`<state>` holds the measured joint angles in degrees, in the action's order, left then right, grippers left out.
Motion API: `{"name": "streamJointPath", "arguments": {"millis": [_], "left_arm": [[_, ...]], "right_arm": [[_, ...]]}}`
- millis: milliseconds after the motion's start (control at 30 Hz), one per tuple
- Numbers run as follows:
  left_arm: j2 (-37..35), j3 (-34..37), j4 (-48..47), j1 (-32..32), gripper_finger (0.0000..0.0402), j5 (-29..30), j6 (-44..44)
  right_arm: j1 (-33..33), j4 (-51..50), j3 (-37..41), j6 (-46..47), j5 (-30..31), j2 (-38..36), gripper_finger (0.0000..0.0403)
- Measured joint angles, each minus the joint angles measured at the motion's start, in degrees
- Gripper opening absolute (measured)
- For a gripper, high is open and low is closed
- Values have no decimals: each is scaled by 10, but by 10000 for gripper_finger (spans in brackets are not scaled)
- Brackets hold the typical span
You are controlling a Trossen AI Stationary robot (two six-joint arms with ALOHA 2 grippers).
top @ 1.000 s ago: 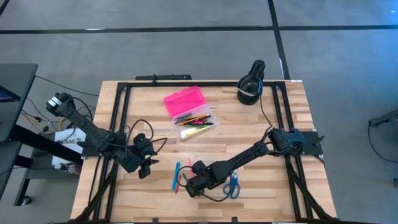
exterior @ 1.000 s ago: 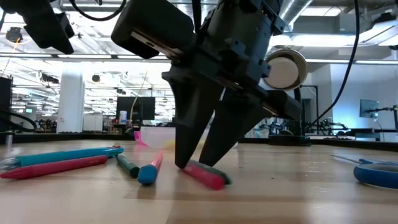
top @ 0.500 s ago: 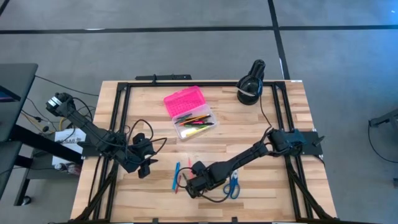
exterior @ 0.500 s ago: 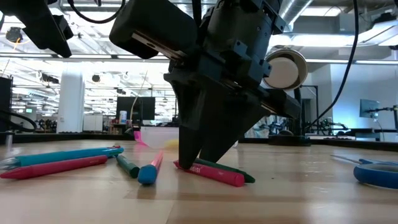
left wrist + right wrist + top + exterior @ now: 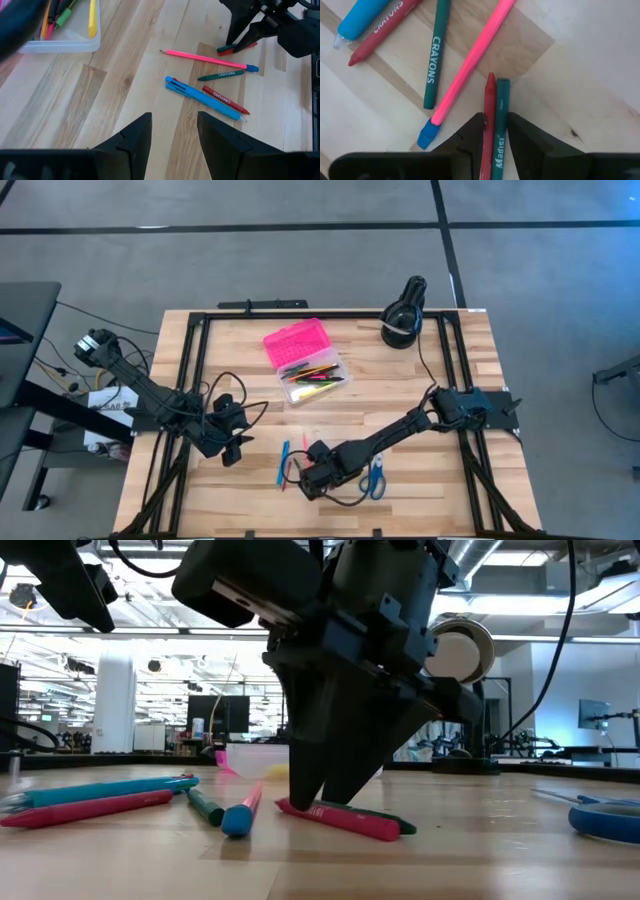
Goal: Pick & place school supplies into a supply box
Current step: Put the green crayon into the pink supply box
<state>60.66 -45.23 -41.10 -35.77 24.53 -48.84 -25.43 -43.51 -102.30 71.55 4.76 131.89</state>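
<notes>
Right end effector now tight on two crayons (red, green).

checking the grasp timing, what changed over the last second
The right end effector closed slightly onto the red crayon and green crayon, pulling them together side by side on the table. The left end effector, open, the pencil case and scissors stayed put.

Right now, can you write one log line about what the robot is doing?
right hand: shut on red crayon and green crayon, on table | left hand: open, waiting | supply box: open
</notes>
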Motion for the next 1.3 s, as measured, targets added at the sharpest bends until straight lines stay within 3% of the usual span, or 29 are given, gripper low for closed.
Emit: {"name": "streamJointPath", "arguments": {"millis": [633,1300], "left_arm": [[0,0,0,0,153,1,0],[0,0,0,0,153,2,-1]], "right_arm": [[0,-69,-2,-17,-8,-10,82],[0,-22,-3,-32,-5,-8,82]]}}
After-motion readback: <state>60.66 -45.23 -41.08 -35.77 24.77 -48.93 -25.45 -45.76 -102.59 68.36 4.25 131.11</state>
